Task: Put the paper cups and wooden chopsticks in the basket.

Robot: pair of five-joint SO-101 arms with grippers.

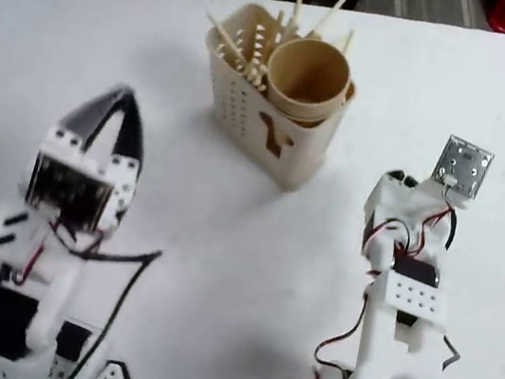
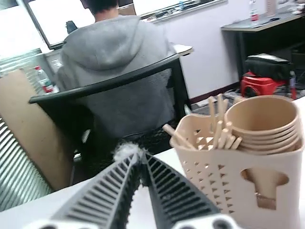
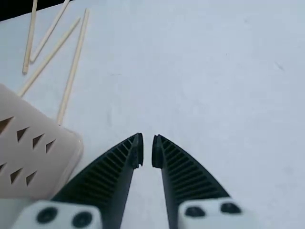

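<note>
High view looks down on a white table (image 1: pixel 220 271) with two arms side by side at its near edge, the left arm (image 1: pixel 42 243) and the right arm (image 1: pixel 403 300). One beige basket (image 1: pixel 246 112) with punched holes stands upright toward the far side of the table, apart from both arms. One nested stack of paper cups (image 1: pixel 294 81) sits mouth up inside the basket, at the end nearer the right arm; from above it reads as a single round opening. Left wrist view sees that stack (image 2: pixel 262 119) from the side, where about five rims show one under another, though the exact count is hard to tell.

The left gripper (image 1: pixel 125 97) points toward the basket and stops short of it. Its black fingertips are clenched together with nothing between them.

Right wrist view shows the right gripper (image 3: pixel 147 150) over bare table, just beside one corner of the basket (image 3: pixel 28 157). Its tips are a narrow slit apart, almost closed, and hold nothing.

Wooden chopsticks (image 1: pixel 336 11) stand in the basket beside the cups, their ends sticking out past the rim. At least six can be counted from above, and four ends (image 3: pixel 71 71) show past the basket wall in the right wrist view
</note>
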